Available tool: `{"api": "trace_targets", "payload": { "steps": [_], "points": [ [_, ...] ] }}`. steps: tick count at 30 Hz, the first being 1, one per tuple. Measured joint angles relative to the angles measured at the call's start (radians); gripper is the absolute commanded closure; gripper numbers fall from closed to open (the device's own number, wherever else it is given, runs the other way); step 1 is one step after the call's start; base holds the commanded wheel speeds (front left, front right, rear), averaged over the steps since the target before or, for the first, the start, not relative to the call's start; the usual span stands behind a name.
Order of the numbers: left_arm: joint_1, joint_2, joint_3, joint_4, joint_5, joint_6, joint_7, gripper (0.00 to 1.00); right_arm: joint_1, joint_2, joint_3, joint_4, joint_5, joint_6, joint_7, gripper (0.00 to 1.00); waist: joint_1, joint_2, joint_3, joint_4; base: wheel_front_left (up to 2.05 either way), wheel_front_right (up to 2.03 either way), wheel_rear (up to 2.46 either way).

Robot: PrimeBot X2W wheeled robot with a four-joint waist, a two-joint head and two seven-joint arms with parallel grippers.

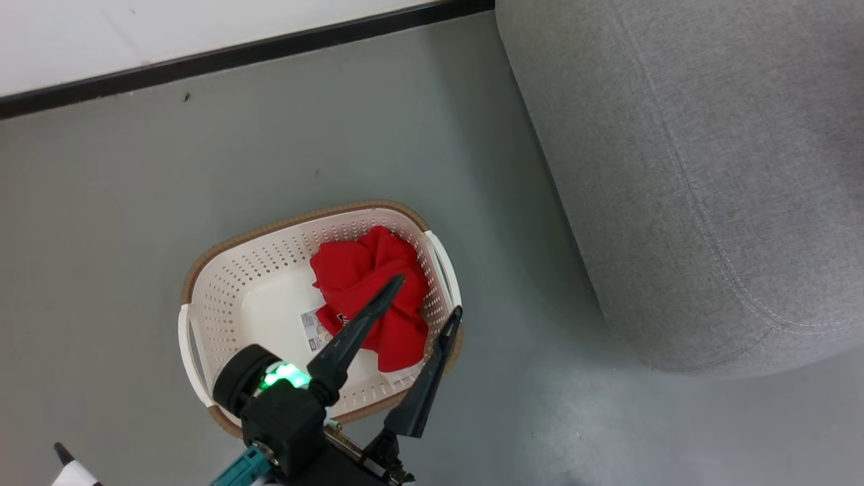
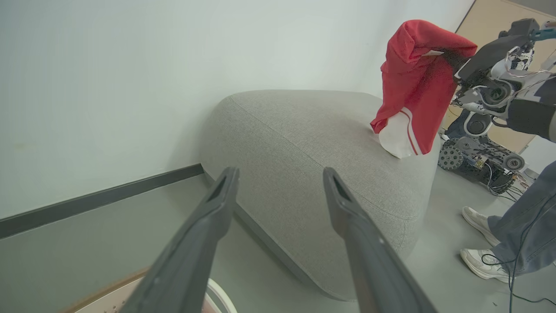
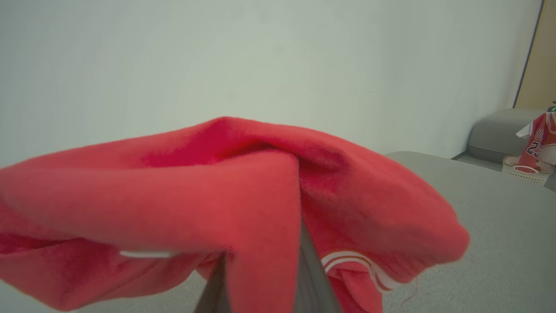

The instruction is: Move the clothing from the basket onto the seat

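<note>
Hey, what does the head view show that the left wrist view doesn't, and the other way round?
Head view adds: a red garment lying in the basket beside a paper label. Left wrist view adds: the right gripper shut on a second red garment over the seat, and a person's white shoes. Shared: the open left gripper, the seat and the basket's rim.

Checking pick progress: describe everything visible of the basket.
The basket is an oval cream-white plastic tub with perforated walls, a brown rim and a white handle at each end. It stands upright on the grey floor, apart from the seat. A crumpled red garment lies in its seat-side end; a paper label shows on its bottom. The open left gripper hangs above it.
</note>
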Motion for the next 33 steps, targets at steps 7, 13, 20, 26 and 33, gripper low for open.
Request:
{"api": "trace_targets", "payload": {
  "steps": [7,13,20,26,33],
  "points": [
    [0.001,0.025,0.04,-0.027,0.0,0.017,0.005,0.0,-0.048,-0.037,-0.049,0.031,-0.012,-0.014,0.0,1.0,0.0,0.0,0.071,0.022,0.0,0.0,0.0],
    [0.001,0.036,0.048,-0.046,0.0,0.025,0.014,0.0,-0.047,-0.003,-0.058,0.081,-0.021,-0.025,0.0,1.0,0.0,0.0,0.117,0.025,0.0,0.0,0.0],
    [0.001,0.047,0.06,-0.072,0.001,0.034,0.031,0.0,-0.046,0.025,-0.068,0.142,-0.029,-0.021,0.0,1.0,-0.0001,0.0,0.163,0.02,0.0,0.0,0.0],
    [-0.001,0.051,0.068,-0.071,0.001,0.035,0.033,0.0,-0.047,0.043,-0.05,0.213,-0.043,-0.002,0.0,0.0,-0.0001,0.0,0.181,0.01,0.0,0.0,0.0],
    [-0.008,0.045,0.069,-0.055,0.001,0.034,0.033,0.0,-0.065,0.048,-0.01,0.244,-0.1,0.011,0.0,0.0,-0.0002,-0.0001,0.163,0.006,0.0,0.0,0.0]
  ]
}}
